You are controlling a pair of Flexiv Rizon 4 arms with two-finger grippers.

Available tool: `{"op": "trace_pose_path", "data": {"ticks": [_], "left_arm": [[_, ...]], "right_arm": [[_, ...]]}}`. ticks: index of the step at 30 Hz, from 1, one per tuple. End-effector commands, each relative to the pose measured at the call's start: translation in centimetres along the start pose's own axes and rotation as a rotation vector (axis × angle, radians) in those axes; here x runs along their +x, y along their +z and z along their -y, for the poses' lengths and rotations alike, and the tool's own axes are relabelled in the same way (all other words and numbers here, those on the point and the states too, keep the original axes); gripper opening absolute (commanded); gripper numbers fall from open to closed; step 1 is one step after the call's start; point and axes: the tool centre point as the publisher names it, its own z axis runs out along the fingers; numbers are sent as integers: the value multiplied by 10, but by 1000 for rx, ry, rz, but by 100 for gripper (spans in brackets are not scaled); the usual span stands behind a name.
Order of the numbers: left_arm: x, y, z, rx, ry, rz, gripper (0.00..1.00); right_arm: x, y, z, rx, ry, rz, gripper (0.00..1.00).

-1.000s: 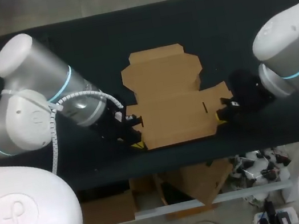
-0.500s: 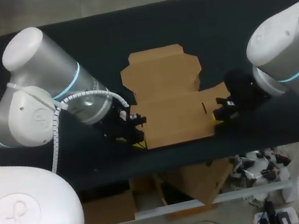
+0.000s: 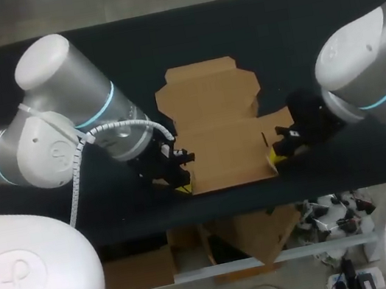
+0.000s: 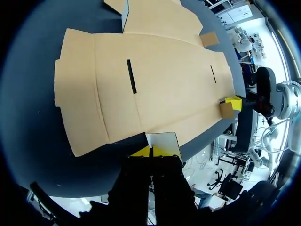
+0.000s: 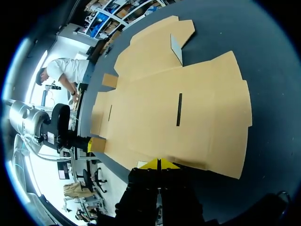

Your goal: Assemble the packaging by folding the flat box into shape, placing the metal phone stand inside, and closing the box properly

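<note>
i push up the flat box's corner tabs, left gripper (image 3: 181,185) closed at 9 o'clock, right gripper (image 3: 277,157) closed at 3, for folding.

One flat box (image 3: 219,129), two grippers (image 3: 180,186) (image 3: 277,157) and one table (image 3: 159,34)

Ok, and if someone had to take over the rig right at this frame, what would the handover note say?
Left tool: shut, at the near left corner of the flat box, with a small tab standing up just ahead of its tips.
Right tool: shut, at the near right corner, beside its raised tab.
The box lies unfolded in the middle of the table.
Done: only the two near corner tabs and two tabs farther back are lifted.
Left: fold up the walls, put in the phone stand (not visible in any view), close the box.
</note>
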Motion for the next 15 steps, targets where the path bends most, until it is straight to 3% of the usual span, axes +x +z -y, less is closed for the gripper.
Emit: {"op": "trace_pose_path", "data": {"ticks": [1,15], "left_arm": [[3,2,0,3,-2,12,0],[4,1,-4,15,-2,14,0]], "right_arm": [[5,2,2,4,2,18,0],[2,5,9,29,18,35,0]]}}
